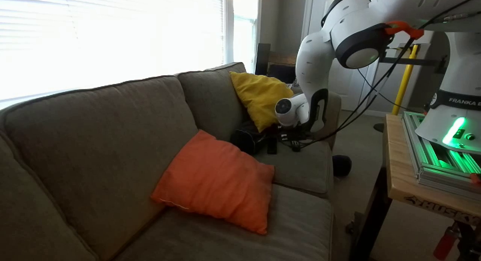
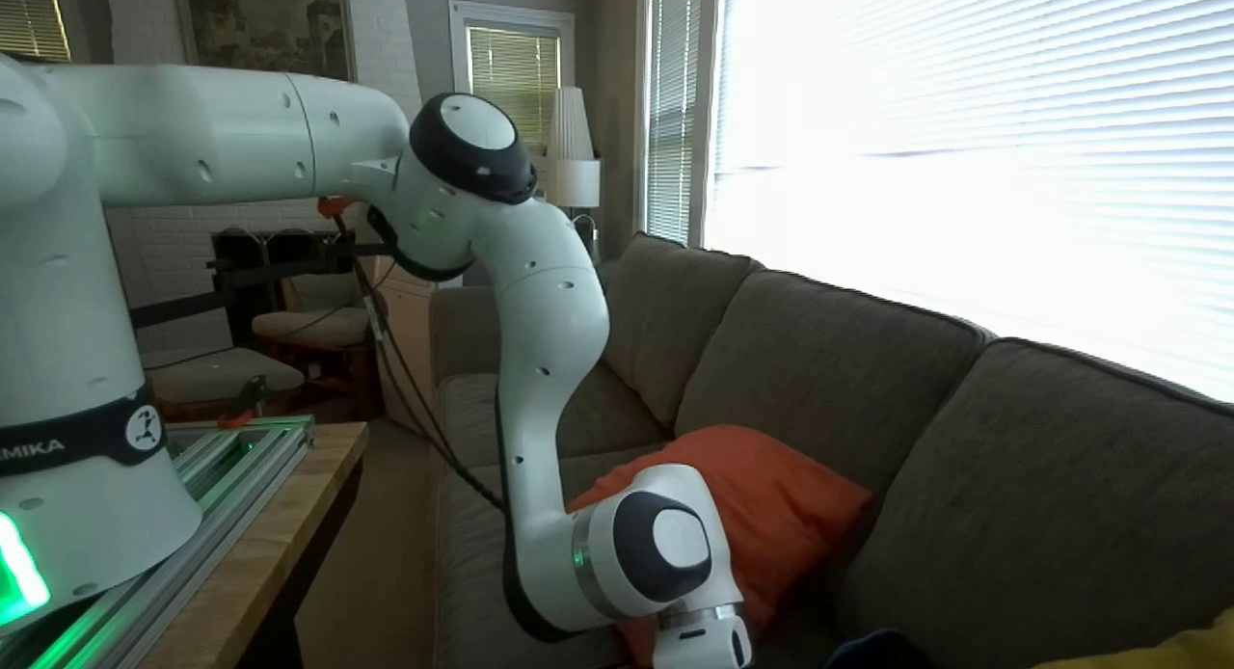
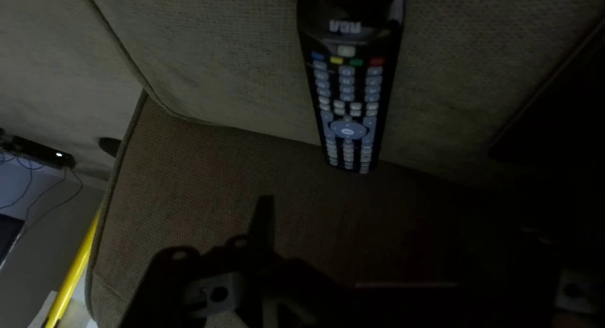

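Button-face-up RCA remote control (image 3: 350,101) lies with one end toward a wide-spread gripper (image 3: 394,219)

The RCA remote control is in the upper middle of the wrist view, over the paler upholstery of the sofa (image 3: 227,73). Its long axis runs nearly straight up and down the frame. The end bearing the RCA lettering reaches the top edge, and that lettering reads upside down; the opposite end, with rows of small pale buttons, points down toward the gripper. This lower end overlaps the seam with a browner section; whether it touches that section cannot be told.

The gripper occupies the bottom of the wrist view, apart from the remote. Its jaws stand wide apart, though the one at the right is nearly lost in shadow.

Only the wrist view makes the buttons and lettering legible. In an exterior view, the gripper hangs just right of center, below a yellow throw pillow (image 1: 261,95), among dark shapes too small to tell apart. In an exterior view, the bottom edge crops the robot arm (image 2: 545,332) above the gripper; that view adds a framed picture (image 2: 268,23) at upper left and a white-shaded lamp (image 2: 574,139). Both exterior views show an orange throw pillow (image 1: 221,182) on the sofa.
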Motion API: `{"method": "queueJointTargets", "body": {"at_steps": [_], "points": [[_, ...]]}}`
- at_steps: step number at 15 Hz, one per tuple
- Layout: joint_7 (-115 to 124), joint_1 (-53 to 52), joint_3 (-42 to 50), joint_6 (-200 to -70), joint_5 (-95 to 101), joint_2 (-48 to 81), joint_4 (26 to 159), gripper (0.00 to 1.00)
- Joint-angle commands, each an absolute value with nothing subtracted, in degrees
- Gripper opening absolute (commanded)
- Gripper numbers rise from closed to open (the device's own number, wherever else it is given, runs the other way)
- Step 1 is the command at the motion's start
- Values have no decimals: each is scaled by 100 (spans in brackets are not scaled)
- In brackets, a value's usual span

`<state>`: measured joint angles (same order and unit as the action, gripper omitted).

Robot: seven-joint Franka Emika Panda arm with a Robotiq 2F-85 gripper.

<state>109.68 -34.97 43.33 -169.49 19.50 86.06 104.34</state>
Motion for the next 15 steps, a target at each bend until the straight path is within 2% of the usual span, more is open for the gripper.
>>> {"method": "queueJointTargets", "body": {"at_steps": [1,5,11,15], "points": [[11660,-3458,4209,-16682,2566,8604,10378,100],[11711,-2798,3859,-16725,3096,8603,10098,100],[11451,-1587,3240,-16233,3888,8592,9308,100],[11400,-1145,2959,-15884,4273,8576,8808,100]]}}
